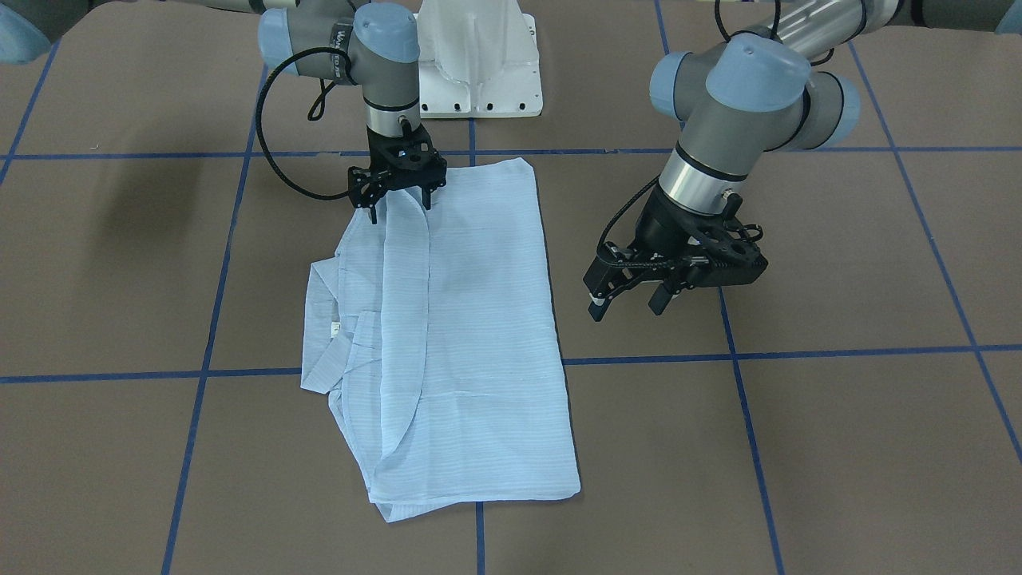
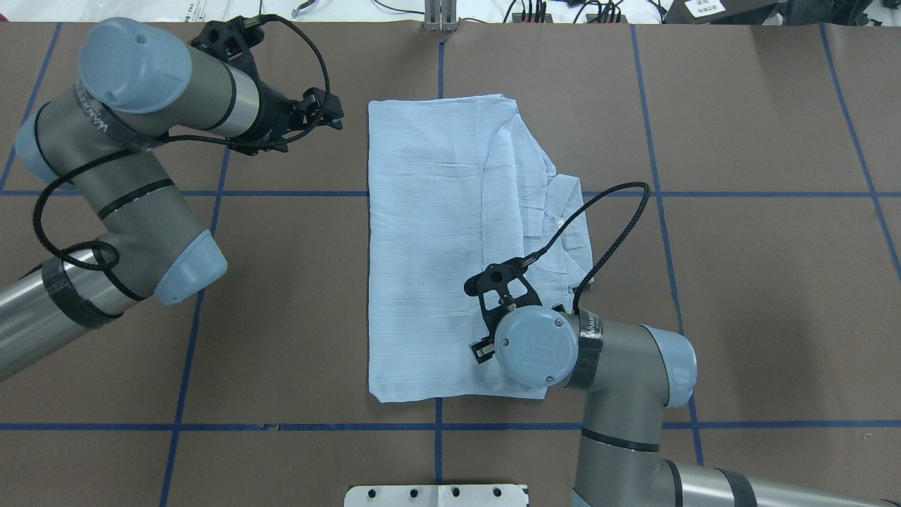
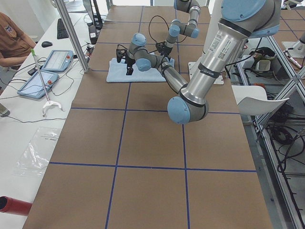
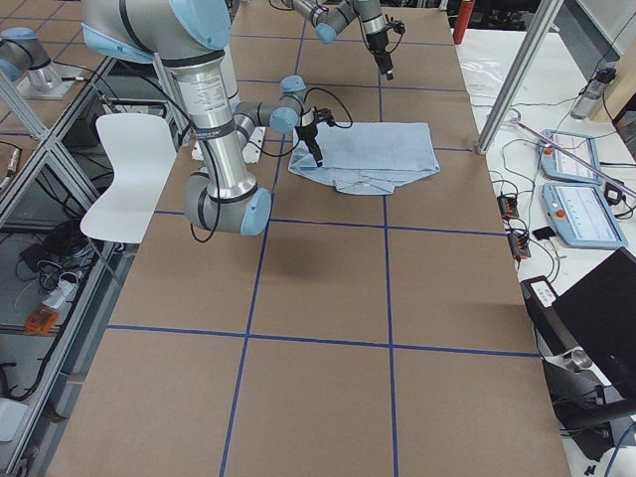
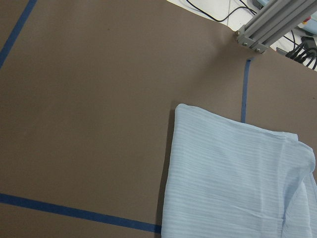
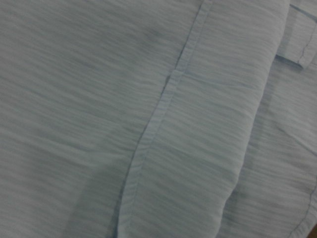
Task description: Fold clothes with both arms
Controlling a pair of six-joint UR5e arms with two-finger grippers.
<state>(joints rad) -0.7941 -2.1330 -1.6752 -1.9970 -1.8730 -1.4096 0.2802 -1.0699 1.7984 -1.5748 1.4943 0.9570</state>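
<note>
The pale blue striped shirt lies folded into a long rectangle on the brown table, its collar sticking out on the robot's right side. My right gripper points straight down over the shirt's corner nearest the robot base, fingers apart with nothing between them. The right wrist view is filled with the shirt's fabric and a seam. My left gripper hangs open above bare table, a short way off the shirt's long straight edge. In the left wrist view the shirt's far corner shows.
The white pedestal base stands at the robot's edge of the table. Blue tape lines cross the brown surface. Beyond the table's far side are a person's sleeve, tablets and an aluminium post.
</note>
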